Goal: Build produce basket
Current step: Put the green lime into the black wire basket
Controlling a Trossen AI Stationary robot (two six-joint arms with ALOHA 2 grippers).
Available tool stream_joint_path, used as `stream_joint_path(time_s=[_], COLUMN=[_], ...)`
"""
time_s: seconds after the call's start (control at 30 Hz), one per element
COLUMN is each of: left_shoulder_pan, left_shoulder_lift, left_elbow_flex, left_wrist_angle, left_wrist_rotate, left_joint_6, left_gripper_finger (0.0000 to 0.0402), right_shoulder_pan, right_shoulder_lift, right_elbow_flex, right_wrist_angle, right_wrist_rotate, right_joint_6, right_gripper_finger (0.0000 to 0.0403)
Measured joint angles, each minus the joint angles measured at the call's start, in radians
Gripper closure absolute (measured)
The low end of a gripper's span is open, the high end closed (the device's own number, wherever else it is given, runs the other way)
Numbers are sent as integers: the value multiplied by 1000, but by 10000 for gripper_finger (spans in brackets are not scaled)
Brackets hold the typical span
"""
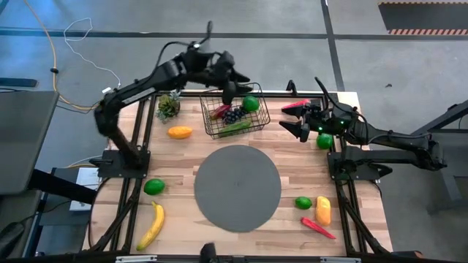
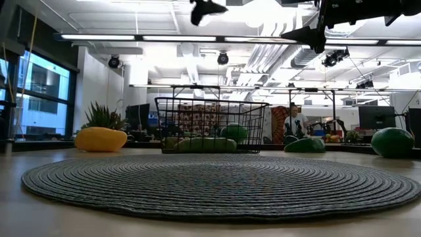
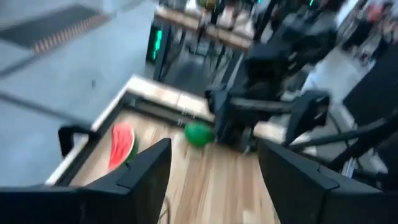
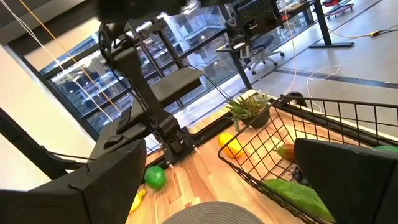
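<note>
The black wire basket stands at the table's far middle and holds dark grapes, a lime, a cucumber and a red chilli. My left gripper hangs open and empty above the basket's far side, pointing toward the right arm; its fingers also show apart in the left wrist view. My right gripper is open and empty, raised high to the right of the basket. The watermelon slice lies on the table below it.
A round grey disc fills the middle. An orange-yellow piece and a small plant lie left of the basket. A lime is at the right. A lime, banana, lime, orange-yellow piece and chilli lie near.
</note>
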Motion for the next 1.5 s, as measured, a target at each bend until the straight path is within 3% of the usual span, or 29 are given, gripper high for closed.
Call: stream_joint_path(time_s=[0.27,0.47,0.6,0.73,0.9,1.5], left_shoulder_pan=[-66,-138,-176,-188,-187,-187], left_shoulder_lift=[-339,-578,-707,-802,-861,-871], left_elbow_flex=[-547,-941,-1109,-1182,-1189,-1189], left_wrist_angle=[434,822,942,938,931,930], left_wrist_rotate=[-19,-153,-226,-253,-265,-264], left_joint_6=[-162,-244,-257,-249,-245,-220], left_gripper_finger=[185,186,186,186,186,186], right_shoulder_pan=[0,0,0,0,0,0], right_shoulder_lift=[0,0,0,0,0,0], right_elbow_flex=[0,0,0,0,0,0], right_wrist_angle=[0,0,0,0,0,1], right_wrist_rotate=[0,0,0,0,0,0], right_joint_6=[4,3,6,-12,-20,8], right_gripper_finger=[13,13,13,13,13,13])
